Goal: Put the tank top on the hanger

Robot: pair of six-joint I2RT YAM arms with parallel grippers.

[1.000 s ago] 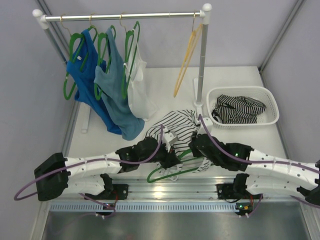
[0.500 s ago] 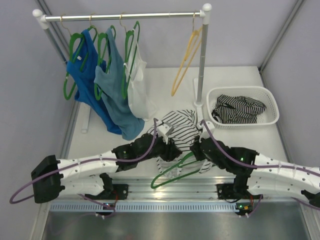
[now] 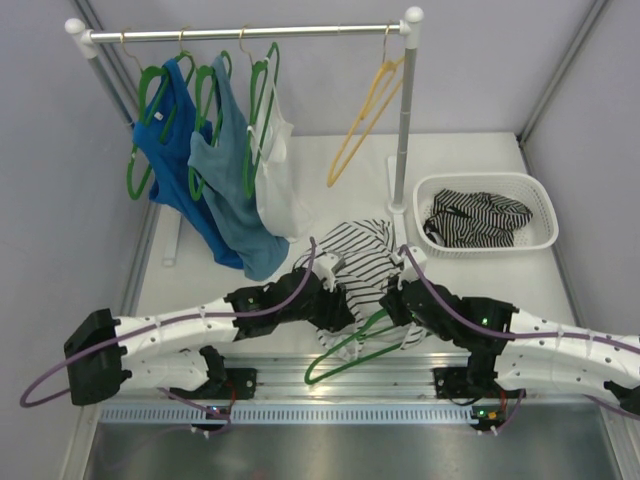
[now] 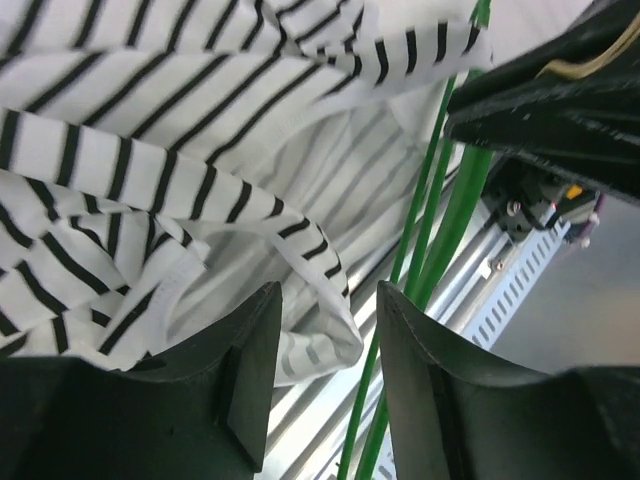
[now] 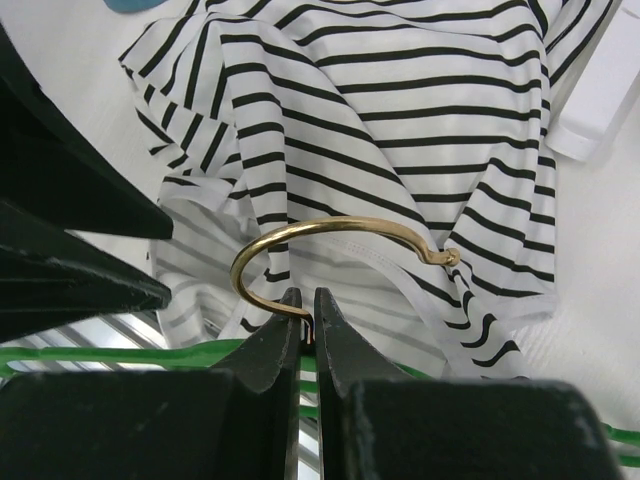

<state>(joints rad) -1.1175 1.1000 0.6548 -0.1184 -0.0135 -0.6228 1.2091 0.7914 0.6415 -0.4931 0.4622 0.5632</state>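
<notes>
Right end effector (image 5: 303,312) pinched shut on the hanger (image 4: 447,225) at its brass hook, steadying it. Left end effector (image 4: 330,300) spread wide, empty, striped hem just ahead. Tank top (image 3: 362,250) bunched on surface (image 3: 480,275), mostly beneath hanger.

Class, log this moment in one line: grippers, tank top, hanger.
left gripper: open by tank top | right gripper: shut on hanger hook | tank top: crumpled on table
</notes>
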